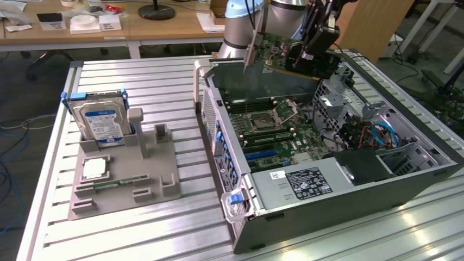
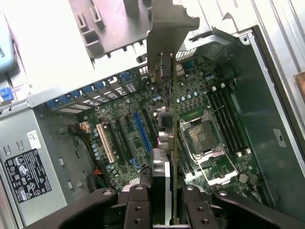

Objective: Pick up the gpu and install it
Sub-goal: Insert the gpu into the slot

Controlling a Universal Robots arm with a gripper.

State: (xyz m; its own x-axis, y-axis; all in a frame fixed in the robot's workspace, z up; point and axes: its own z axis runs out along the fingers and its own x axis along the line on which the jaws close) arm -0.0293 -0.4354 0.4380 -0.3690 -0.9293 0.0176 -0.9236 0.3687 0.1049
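The hand (image 1: 301, 54) is closed narrow on the gpu (image 1: 274, 49), gripping its upper edge so the card hangs on edge above the open computer case (image 1: 406, 179), clear of everything inside. Held this way, its connector edge points down at the motherboard (image 2: 200, 102) and its silver bracket (image 2: 167, 28) faces the case's rear wall. I judge this suits lining it up with the slots (image 2: 141, 131).

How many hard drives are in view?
1: the hard drive stands upright in the grey holder, on the exterior view's left of the computer case. Others may be hidden inside.

arm (image 1: 243, 24) up high, tool (image 2: 167, 205) aimed down & clamped.
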